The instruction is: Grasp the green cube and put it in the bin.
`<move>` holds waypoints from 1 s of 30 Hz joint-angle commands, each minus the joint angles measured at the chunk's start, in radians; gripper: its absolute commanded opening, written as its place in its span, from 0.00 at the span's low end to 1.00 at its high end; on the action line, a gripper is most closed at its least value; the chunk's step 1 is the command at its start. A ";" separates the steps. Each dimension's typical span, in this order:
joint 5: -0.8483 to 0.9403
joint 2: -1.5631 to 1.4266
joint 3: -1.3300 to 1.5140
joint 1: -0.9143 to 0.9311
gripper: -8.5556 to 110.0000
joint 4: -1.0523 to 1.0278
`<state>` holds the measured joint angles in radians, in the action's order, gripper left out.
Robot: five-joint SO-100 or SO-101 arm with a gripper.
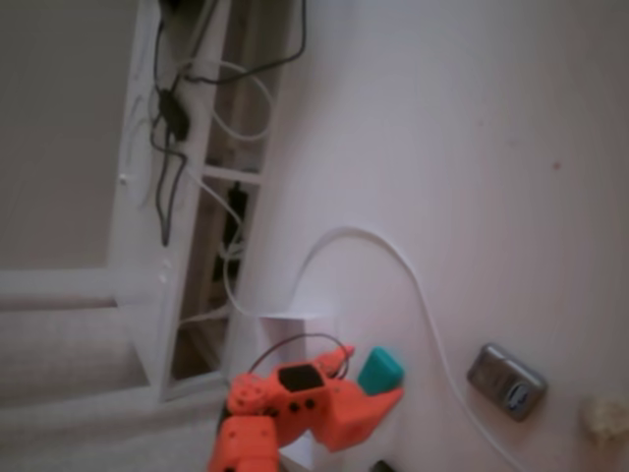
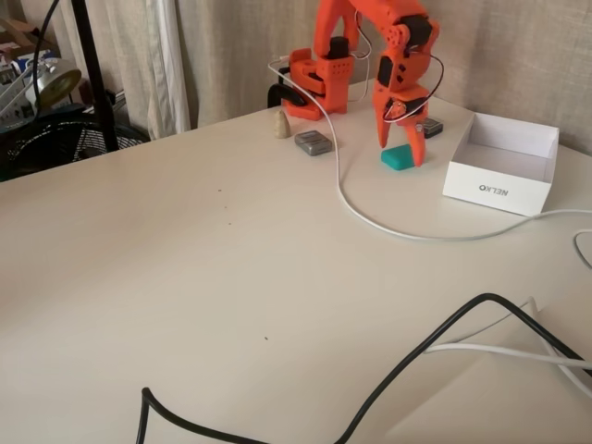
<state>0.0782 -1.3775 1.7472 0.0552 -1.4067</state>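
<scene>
Hand: your orange hand is pointing straight down at the table, its two fingers spread apart and standing on either side of the green cube; you are not gripping anything yet.
Green cube: it is lying flat on the table between the fingertips, just beside the right-hand finger in a fixed view; whether a finger is touching it, you cannot tell. In the other fixed view the cube is showing just past the orange hand.
Bin: the white open box is sitting to the right of the cube in a fixed view, near it but apart, with dark lettering on its front wall and nothing visible inside.
Grey gadget: it is resting on the table to the left of the hand in a fixed view, apart from the cube; it is also showing in the other fixed view.
White cable: it is curving from the arm's base across the table, passing in front of the cube and on below the bin.
Black cable: it is trailing over the near part of the table, well apart from the cube.
Table: the pale top is carrying everything you are working with.
</scene>
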 commanded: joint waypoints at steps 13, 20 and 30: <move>0.008 0.097 -0.009 -0.023 0.36 0.044; 0.018 0.094 -0.005 -0.031 0.05 0.014; 0.017 0.060 0.008 -0.009 0.00 0.003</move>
<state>0.0997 -1.2977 1.7349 0.0322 -1.3959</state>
